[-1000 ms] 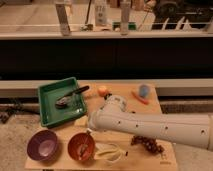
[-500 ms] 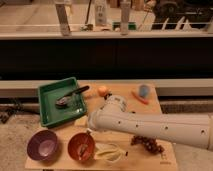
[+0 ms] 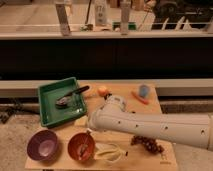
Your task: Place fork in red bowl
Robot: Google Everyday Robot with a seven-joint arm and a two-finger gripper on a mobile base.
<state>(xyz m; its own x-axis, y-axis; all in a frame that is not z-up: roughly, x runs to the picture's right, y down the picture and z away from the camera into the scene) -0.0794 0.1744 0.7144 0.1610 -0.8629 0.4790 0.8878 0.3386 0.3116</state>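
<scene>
The red bowl (image 3: 81, 146) sits at the front of the wooden table, right of the purple bowl. A slim greyish fork (image 3: 84, 145) stands tilted inside it, its upper end reaching up toward my arm's tip. My gripper (image 3: 90, 131) is at the left end of the thick white arm (image 3: 150, 127), just above the bowl's far right rim. The arm's body hides most of the gripper.
A purple bowl (image 3: 43, 145) stands left of the red one. A green tray (image 3: 47, 114) holds a black-handled utensil (image 3: 70, 97). An orange fruit (image 3: 103, 91), a blue cup (image 3: 144, 90), a banana (image 3: 109, 151) and dark grapes (image 3: 147, 144) lie on the table (image 3: 165, 159).
</scene>
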